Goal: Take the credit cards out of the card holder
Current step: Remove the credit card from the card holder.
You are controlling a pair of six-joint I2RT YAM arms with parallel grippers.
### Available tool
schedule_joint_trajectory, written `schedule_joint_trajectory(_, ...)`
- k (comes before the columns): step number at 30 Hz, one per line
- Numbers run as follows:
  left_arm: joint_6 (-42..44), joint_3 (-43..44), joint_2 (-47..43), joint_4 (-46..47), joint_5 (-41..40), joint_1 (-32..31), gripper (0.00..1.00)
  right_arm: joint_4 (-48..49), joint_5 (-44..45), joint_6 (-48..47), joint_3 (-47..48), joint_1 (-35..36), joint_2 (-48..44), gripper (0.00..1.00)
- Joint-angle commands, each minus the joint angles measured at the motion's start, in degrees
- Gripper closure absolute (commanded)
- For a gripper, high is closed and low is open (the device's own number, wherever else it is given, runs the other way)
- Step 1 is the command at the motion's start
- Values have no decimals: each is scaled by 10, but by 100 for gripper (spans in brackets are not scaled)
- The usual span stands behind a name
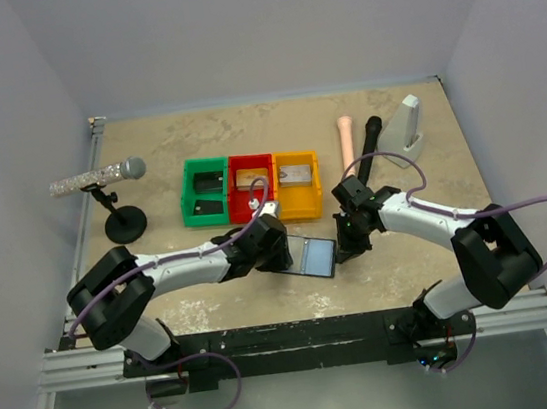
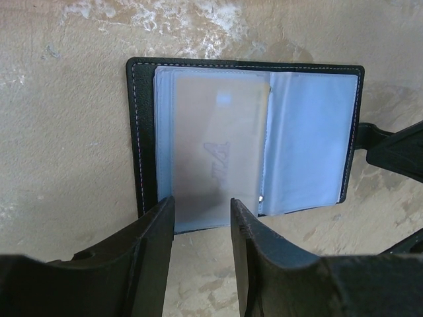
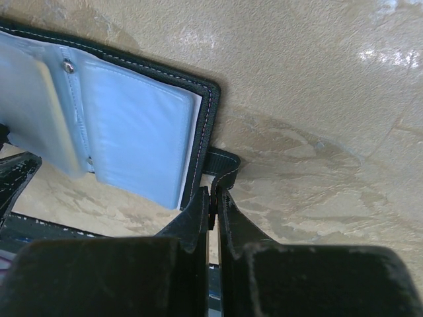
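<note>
**Q:** Where's the holder?

**A:** Flat black bifold card holder (image 2: pixel 307 132), lying open on the mottled tan surface (image 2: pixel 66 132) between your two arms, just in front of the joined green, red and yellow plastic bins (image 1: pixel 299 208). Pale blue inner faces up. A frosted plastic sleeve (image 2: pixel 218 145) lies over the left face. A card-like shape with a faint mark shows through it, colour not readable.

**Q:** Grippers?

**A:** Your left gripper (image 2: pixel 201 208) has its jaws apart, straddling the sleeve's near edge with nothing pinched. Your right gripper (image 3: pixel 213 198) is clamped on the small black side tab (image 3: pixel 223 165), which looks meant to anchor the holder.

**Q:** Risks from here?

**A:** Close on sleeve and card together and the whole holder will likely lift or drag rather than give up the card. The tab hold is thin, so a hard pull could slip it free. An off-centre pinch may crease the sleeve. Pieces in the bins are too small to call as cards.
</note>
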Motion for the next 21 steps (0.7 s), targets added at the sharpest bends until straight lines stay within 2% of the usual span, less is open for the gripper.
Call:
schedule_joint_trajectory(1, 1, 27, 14, 0, 8, 0, 56, 10, -4, 1, -5, 2, -5, 100)
schedule_joint_trajectory(21, 36, 36, 22, 59, 84, -13, 57, 16, -11, 0, -6, 2, -6, 100)
